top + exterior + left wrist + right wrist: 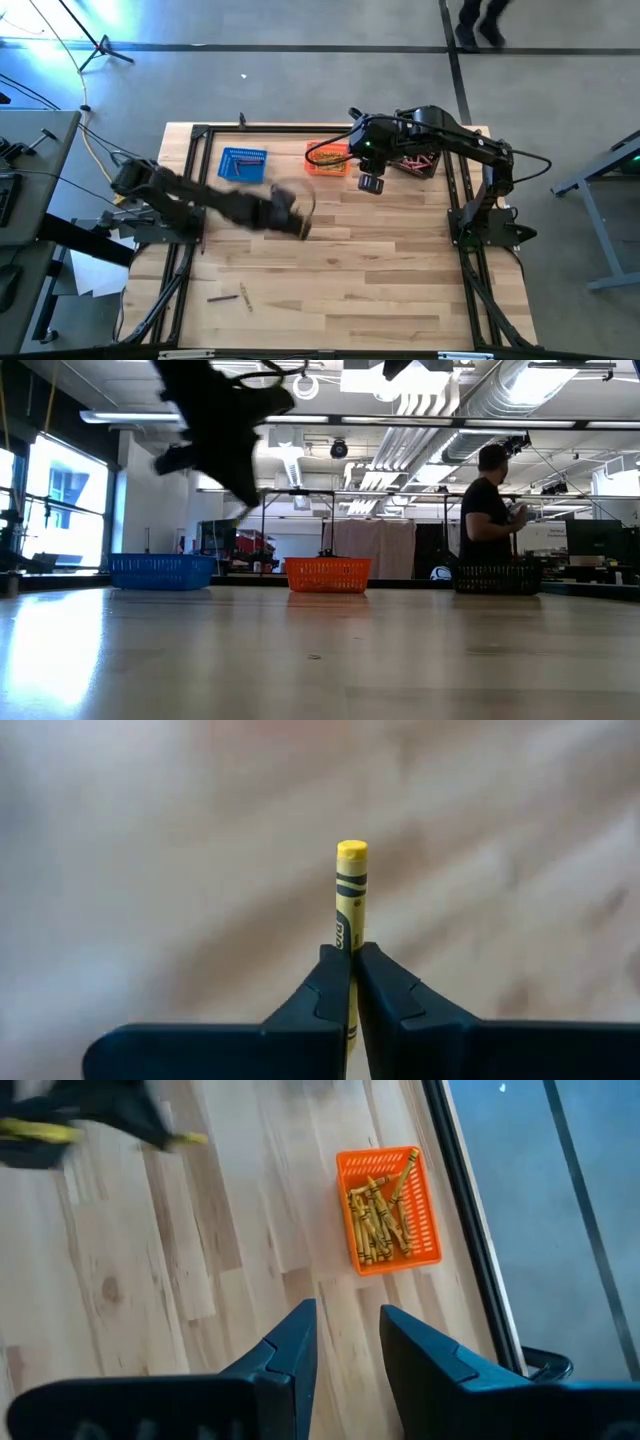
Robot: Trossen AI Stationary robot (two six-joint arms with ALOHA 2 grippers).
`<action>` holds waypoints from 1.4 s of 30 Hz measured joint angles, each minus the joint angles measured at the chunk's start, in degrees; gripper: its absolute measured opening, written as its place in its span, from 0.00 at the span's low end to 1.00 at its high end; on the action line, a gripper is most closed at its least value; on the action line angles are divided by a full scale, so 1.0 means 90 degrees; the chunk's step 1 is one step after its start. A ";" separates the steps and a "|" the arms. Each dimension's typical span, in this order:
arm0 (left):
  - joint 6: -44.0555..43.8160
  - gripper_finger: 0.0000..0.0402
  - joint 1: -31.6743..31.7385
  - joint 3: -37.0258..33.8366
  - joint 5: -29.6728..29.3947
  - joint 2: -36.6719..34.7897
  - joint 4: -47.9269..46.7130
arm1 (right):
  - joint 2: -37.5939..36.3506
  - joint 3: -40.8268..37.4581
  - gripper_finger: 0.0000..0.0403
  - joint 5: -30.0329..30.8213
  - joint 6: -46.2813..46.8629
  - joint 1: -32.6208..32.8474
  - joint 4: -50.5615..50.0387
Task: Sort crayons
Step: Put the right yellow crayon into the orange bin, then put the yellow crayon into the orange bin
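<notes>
Left gripper [351, 982] clamped on a yellow crayon [350, 885], seemingly raised above mid-table, right gripper [347, 1342] fingers apart above the orange basket [389, 1207] of yellow crayons.

One camera looks straight down on the whole wooden surface [350, 250]. A second sits at surface height, facing level into the room. Each wrist camera looks forward past its own jaws, the left very close. The overhead, low and right wrist views share the orange basket [327, 157].
</notes>
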 joint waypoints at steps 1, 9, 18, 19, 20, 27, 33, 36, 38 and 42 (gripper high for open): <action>0.0501 0.00 0.0338 0.0000 -0.0068 -0.0061 0.0282 | 0.0000 0.0000 0.24 0.0002 0.0035 0.0000 0.0002; 0.4055 0.00 0.2928 0.0033 0.1066 0.0486 0.4305 | 0.0000 0.0000 0.24 0.0005 0.0519 0.0000 0.0045; 0.4398 0.00 0.3977 0.0199 0.1514 0.1654 0.4853 | 0.0000 0.0000 0.24 0.0007 0.0887 0.0000 0.0082; 0.4330 0.00 0.4018 0.0199 0.1678 0.1690 0.4844 | 0.0000 0.0000 0.24 0.0007 0.0889 0.0000 0.0092; 0.4310 0.00 0.4046 0.0204 0.1749 0.1716 0.4885 | 0.0000 0.0000 0.24 0.0007 0.0891 0.0000 0.0107; 0.5155 0.09 0.4051 0.0210 0.1869 0.1684 0.4959 | 0.0000 0.0000 0.24 0.0008 0.1035 -0.0002 0.0146; 0.5720 0.23 0.4082 0.0214 0.2506 0.1543 0.5037 | 0.0000 0.0000 0.24 0.0009 0.1061 -0.0002 0.0243; 0.5720 0.28 0.4090 0.0214 0.2926 0.1316 0.5021 | 0.0000 0.0000 0.24 0.0009 0.1103 -0.0002 0.0244; 0.5614 0.29 0.4147 0.0214 0.3797 0.1068 0.4954 | 0.0000 0.0000 0.24 0.0008 0.1095 -0.0002 0.0243; 0.5096 0.28 0.4140 0.0222 0.7214 0.0521 0.4494 | 0.0000 0.0000 0.24 0.0009 0.1008 -0.0002 0.0243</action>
